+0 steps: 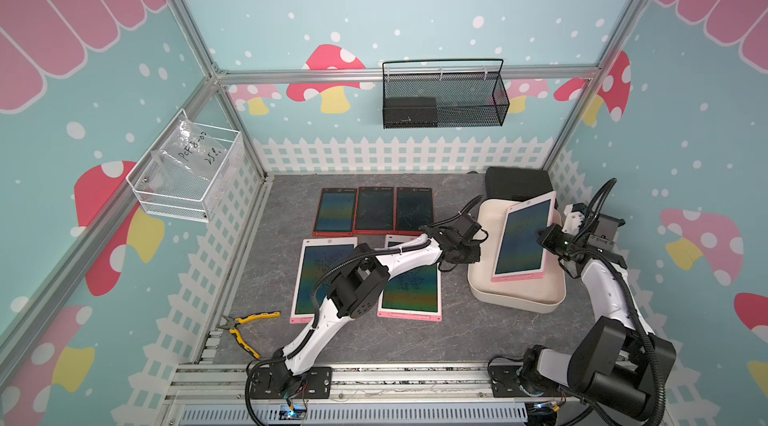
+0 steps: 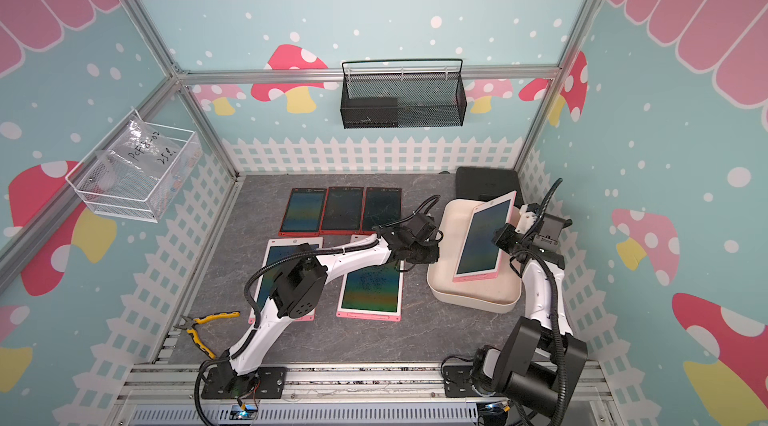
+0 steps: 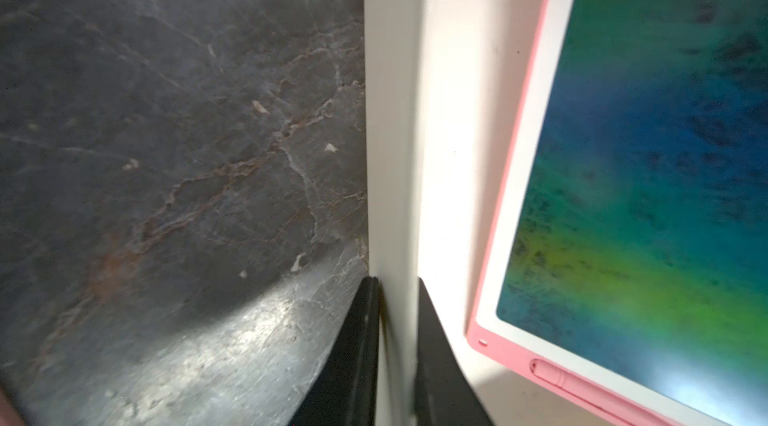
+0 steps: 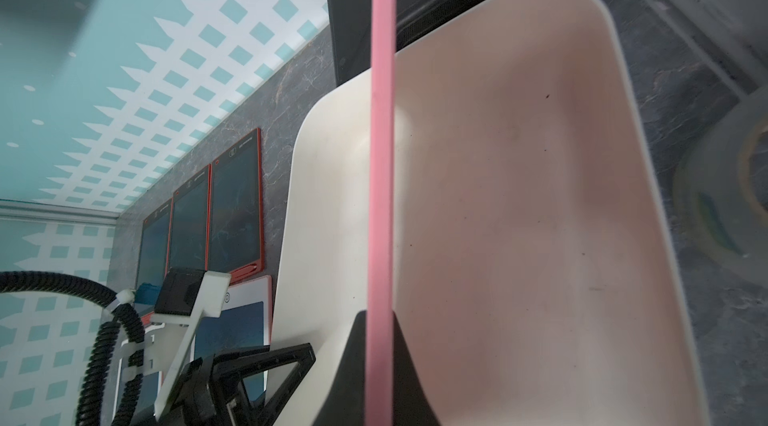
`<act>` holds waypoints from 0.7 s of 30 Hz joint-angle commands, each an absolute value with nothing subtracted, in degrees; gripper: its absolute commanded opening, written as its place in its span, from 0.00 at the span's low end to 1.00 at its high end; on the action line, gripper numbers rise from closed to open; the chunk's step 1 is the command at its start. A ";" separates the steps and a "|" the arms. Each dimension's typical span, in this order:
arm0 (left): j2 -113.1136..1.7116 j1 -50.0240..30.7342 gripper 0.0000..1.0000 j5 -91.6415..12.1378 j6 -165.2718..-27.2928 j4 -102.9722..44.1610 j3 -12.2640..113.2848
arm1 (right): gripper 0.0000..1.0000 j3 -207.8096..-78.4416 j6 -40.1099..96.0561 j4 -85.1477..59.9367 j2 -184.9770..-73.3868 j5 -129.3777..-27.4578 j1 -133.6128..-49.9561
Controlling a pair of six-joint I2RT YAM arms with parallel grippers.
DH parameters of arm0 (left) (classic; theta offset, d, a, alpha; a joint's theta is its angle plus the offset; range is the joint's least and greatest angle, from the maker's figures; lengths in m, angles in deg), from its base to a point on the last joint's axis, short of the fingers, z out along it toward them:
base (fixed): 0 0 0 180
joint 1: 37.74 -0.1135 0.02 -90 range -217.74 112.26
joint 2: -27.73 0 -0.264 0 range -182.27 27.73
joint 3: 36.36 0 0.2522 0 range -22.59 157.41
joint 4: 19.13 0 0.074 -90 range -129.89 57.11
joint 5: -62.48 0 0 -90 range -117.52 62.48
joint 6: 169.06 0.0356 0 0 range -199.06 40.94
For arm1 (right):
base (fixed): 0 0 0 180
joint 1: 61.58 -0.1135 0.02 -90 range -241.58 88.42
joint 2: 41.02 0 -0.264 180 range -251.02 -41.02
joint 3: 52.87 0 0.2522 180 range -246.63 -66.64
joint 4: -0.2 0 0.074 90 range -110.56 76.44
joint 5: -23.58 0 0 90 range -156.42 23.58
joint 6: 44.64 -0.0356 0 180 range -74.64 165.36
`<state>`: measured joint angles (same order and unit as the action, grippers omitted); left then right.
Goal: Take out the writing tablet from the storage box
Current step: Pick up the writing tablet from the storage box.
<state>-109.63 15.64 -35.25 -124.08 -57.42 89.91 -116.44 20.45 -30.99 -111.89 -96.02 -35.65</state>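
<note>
Right gripper (image 4: 380, 320) clamps the pink-framed rectangular writing tablet (image 1: 523, 241) at its 3 o'clock edge, holding it tilted over the cream plastic storage box (image 1: 488, 216). Left gripper (image 3: 397, 291) straddles the box's 9 o'clock wall, likely bracing it; whether clamped or slack cannot be told.

Bare grey marbled tabletop (image 1: 457, 332) lay open in front of the cream-white rectangular plastic storage box (image 1: 515, 299). A black hard plastic case (image 1: 517, 183) closed off its far side, and a roll of clear tape (image 4: 727, 195) sat near its right wall. The left gripper (image 3: 397, 282) straddled the left wall. The tilted pink-framed writing tablet (image 1: 524, 239), pinched by the right gripper (image 4: 380, 316), covered most of the interior. Two flat pink-framed tablets (image 1: 409, 291) filled the table leftward.
</note>
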 commanded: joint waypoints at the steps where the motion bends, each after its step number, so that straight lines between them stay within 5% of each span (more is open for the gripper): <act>1: -108.31 16.20 0.16 -34.71 -125.35 -60.16 90.69 | 0.02 -119.12 21.95 -30.18 -110.15 -94.14 -34.77; 11: -111.03 18.54 0.25 -33.95 -124.90 -64.50 97.44 | 0.02 -122.52 22.14 -32.07 -106.81 -92.16 -33.13; 21: -114.58 20.24 0.25 -35.26 -126.09 -67.27 103.17 | 0.02 -123.76 22.21 -31.84 -106.98 -94.06 -32.75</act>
